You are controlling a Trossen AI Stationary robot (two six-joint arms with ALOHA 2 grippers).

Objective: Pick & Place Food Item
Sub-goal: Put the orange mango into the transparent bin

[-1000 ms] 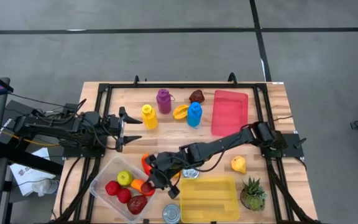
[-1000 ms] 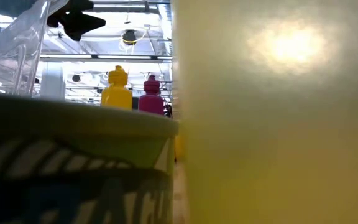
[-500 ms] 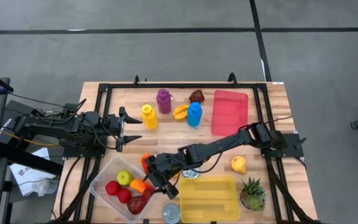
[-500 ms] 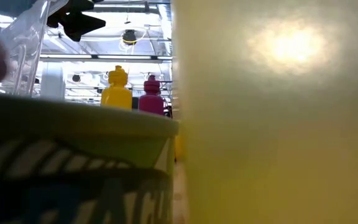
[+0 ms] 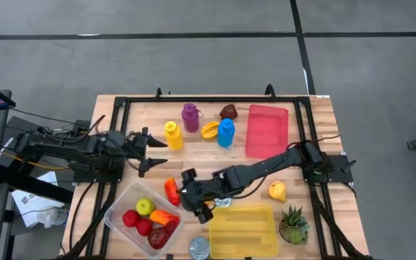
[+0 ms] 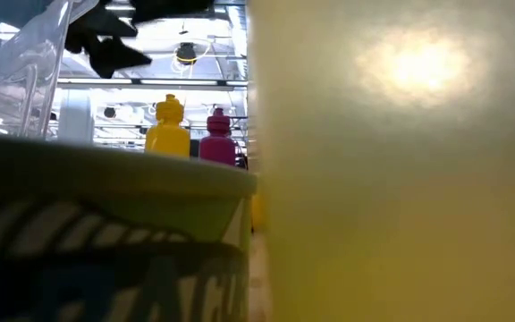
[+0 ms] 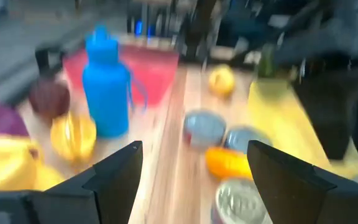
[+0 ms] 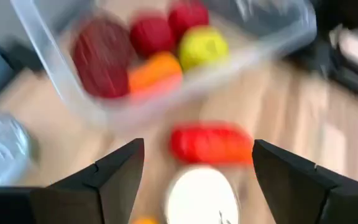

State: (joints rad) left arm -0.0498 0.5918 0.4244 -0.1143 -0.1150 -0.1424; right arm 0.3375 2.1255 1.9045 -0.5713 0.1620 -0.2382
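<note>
In the high view the right end effector (image 5: 196, 204) sits at lower centre of the frame, just right of the clear plastic container (image 5: 118, 204), its fingers spread and holding nothing. The right wrist view confirms this: both dark fingers (image 8: 114, 180) stand wide apart over the wooden surface (image 5: 316, 123). An orange food item (image 5: 163, 217) lies inside the container beside a yellow-green apple (image 5: 144, 207) and several red fruits (image 5: 137, 222). A red-orange pepper (image 5: 172, 191) rests on the surface just outside the container, near the right end effector.

The left end effector (image 5: 152, 154) moves at middle left of the frame, fingers parted and empty, pointing toward the yellow bottle (image 5: 172, 135). Further back stand a purple bottle (image 5: 190, 116), a blue bottle (image 5: 226, 132) and a red tray (image 5: 267, 130). A yellow tray (image 5: 242, 231) lies at lower centre.
</note>
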